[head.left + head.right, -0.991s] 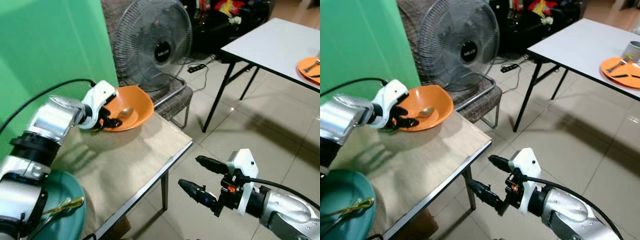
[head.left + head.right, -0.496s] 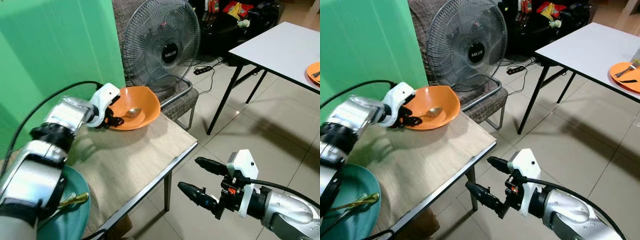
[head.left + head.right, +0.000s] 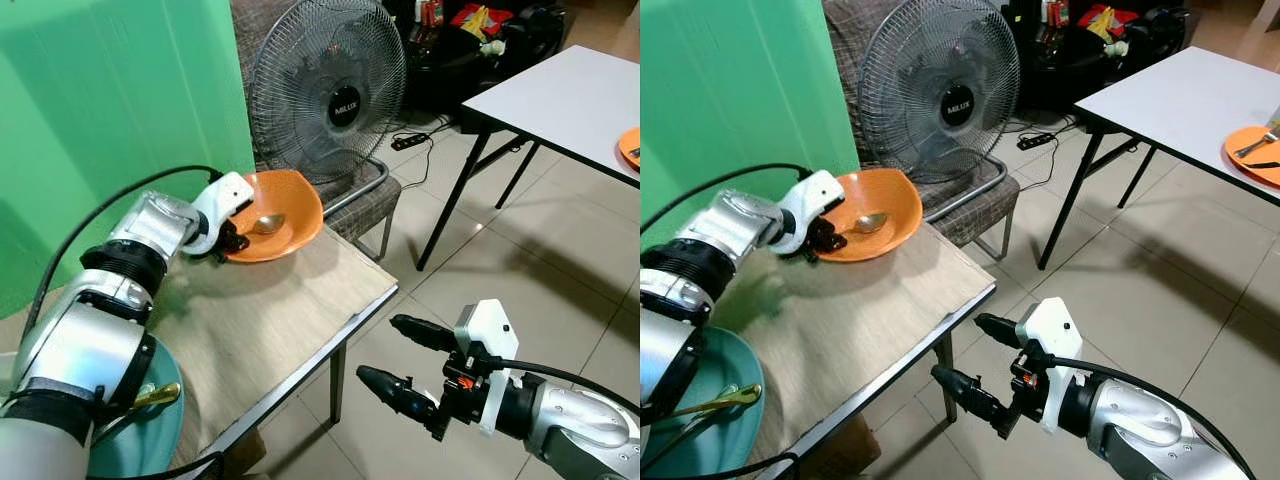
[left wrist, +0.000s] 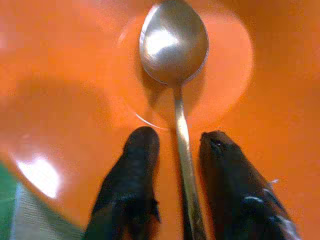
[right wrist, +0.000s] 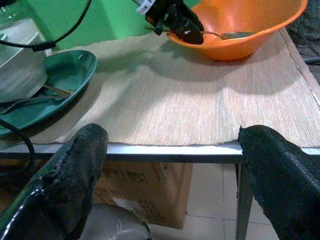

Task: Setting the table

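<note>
At the upper left of the frame, the left claw (image 3: 228, 238) reaches into the shallow orange plastic bowl (image 3: 285, 215) on the mat-covered surface (image 3: 270, 320). Its fingers straddle the silver metal spoon (image 4: 176, 75), seemingly not yet pinching it, probably to lift it. The right claw (image 3: 400, 358), spread wide, waits low beside the surface.

Fan (image 3: 328, 88): round black hub badge at centre of grille carries white lettering, reads roughly "MILUX" in both eye views; letters small, exact spelling uncertain. No other legible text, number or sign on any other surface, except the printed text and sign on the cardboard box under the table.
</note>
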Robot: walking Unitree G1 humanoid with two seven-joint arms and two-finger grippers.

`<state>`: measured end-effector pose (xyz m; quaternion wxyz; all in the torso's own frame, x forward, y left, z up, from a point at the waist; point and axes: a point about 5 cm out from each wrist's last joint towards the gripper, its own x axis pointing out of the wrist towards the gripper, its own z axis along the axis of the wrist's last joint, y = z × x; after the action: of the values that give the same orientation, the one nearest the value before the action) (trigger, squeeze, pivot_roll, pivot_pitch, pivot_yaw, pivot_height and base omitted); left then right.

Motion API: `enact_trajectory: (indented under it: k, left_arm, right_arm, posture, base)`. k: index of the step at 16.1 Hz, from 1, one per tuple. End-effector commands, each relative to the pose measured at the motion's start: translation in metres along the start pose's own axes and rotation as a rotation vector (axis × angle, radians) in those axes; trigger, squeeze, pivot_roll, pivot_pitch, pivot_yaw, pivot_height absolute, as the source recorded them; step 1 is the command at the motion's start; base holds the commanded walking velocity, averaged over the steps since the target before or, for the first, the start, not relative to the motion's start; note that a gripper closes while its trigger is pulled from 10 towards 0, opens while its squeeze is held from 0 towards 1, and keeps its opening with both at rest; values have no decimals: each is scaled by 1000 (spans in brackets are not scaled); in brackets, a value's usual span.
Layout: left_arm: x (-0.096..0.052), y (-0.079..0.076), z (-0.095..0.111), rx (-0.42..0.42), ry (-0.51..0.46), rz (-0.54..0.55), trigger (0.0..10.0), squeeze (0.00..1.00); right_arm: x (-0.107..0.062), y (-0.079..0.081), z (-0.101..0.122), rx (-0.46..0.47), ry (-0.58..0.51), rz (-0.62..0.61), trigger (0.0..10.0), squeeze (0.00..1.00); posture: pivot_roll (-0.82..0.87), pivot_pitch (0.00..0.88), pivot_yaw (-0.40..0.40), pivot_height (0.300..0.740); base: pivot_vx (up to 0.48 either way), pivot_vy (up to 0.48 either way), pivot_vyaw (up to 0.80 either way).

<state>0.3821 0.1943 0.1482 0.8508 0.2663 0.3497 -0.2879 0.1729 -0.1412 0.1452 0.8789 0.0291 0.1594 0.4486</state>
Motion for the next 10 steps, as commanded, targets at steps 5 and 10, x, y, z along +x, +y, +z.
enact_trajectory:
  k: [5, 10]
  left_arm:
    - [0, 2, 5, 0, -10, 2, 0, 0]
    - [1, 1, 5, 2, -14, -4, 0, 0]
  right_arm:
    - [-2, 1, 2, -8, 9, 1, 10000, 0]
    - [-2, 1, 2, -10, 15, 0, 10000, 0]
  posture:
    - [-13, 0, 24, 740]
    - [-14, 0, 21, 740]
  base:
    - [0, 0, 0]
    - [0, 0, 0]
